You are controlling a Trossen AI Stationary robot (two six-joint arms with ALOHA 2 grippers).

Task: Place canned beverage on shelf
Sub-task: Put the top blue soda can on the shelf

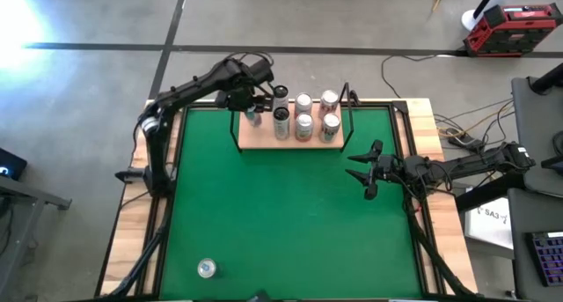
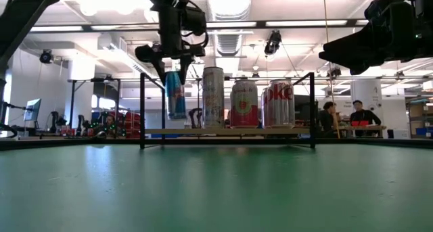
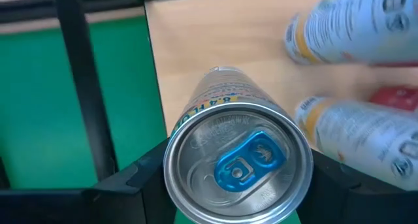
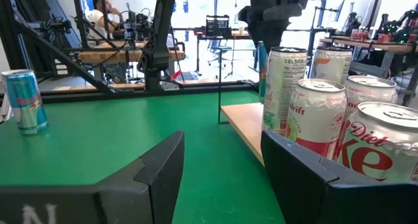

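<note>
blue-tabbed can (image 3: 236, 162) clamped in my left pincer (image 3: 228, 185), over the shelf (image 3: 215, 41); next, lower and release.

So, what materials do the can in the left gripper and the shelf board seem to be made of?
The can looks like aluminium: a shiny silver lid with a blue pull tab and a printed wall. The shelf board seems light, matte wood, pale with faint grain, framed by thin black rods, probably metal.

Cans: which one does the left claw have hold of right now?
The slim blue can at the shelf's left end. The left claw grips it from above, and it hangs clear of the board, while the other shelf cans stand free.
</note>
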